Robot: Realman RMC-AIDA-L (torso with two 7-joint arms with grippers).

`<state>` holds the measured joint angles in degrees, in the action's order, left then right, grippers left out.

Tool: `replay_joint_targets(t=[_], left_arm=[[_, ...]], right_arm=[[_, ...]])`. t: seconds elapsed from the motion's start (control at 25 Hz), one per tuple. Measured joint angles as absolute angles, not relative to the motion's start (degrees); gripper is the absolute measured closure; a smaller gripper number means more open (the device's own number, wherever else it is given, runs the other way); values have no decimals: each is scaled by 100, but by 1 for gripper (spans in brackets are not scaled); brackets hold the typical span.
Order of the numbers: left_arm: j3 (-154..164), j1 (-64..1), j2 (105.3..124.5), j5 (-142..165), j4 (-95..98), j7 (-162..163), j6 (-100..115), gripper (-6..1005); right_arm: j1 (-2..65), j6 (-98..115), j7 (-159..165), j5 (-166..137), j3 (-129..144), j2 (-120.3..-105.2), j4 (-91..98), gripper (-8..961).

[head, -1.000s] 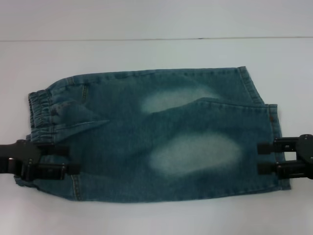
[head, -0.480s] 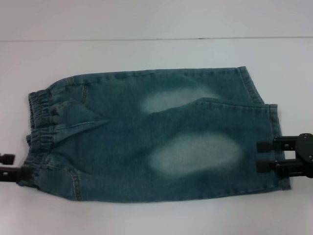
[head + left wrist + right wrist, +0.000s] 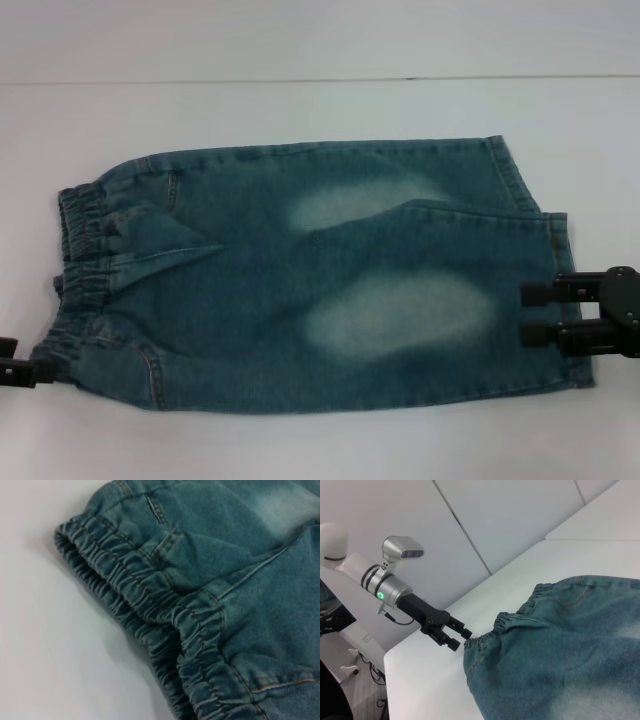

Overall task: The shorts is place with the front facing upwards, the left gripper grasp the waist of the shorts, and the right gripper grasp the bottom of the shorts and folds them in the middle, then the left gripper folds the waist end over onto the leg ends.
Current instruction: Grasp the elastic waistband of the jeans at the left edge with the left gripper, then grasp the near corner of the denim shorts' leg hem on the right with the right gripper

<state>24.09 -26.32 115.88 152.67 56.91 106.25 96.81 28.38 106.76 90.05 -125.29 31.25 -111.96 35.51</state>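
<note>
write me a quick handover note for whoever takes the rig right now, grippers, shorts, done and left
Left gripper: open, empty, just off the near corner of the waist, not touching it.
Right gripper: fingers parted, lying over the leg ends; a grasp cannot be confirmed.
Shorts: flat on the white table, not yet folded in the middle lengthwise, waist toward the robot's left, leg ends toward its right.
Done: no fold yet.
Left: the middle fold, then left gripper grasps the waist and folds it over onto the leg ends.
</note>
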Motion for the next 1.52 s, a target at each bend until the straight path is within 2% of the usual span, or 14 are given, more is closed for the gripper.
replay_joint_targets(t=[0.32,0.52,1.08,1.28,1.52], left_arm=[[2690,-2774,11642,15518,5485,10726,9593,238],[2753,-2797,11688,15462,5528,10753,9511,469],[2736,-2880,11705,15392,5534,10749,9562,908],[2729,-2964,11672,15295,5537,10772,9700,973],[2722,-3028,11648,15173,5537,10779,9752,973]], right_arm=[[2826,10678,8996,-12524,3120,-11197,3551,188],[2823,10679,8994,-12523,3120,-11197,3551,188],[2838,10563,9058,-12525,2867,-11183,3553,188],[2968,10554,9893,-12511,2306,-11091,3953,188],[3223,10670,11100,-13131,2880,-10986,5148,189]])
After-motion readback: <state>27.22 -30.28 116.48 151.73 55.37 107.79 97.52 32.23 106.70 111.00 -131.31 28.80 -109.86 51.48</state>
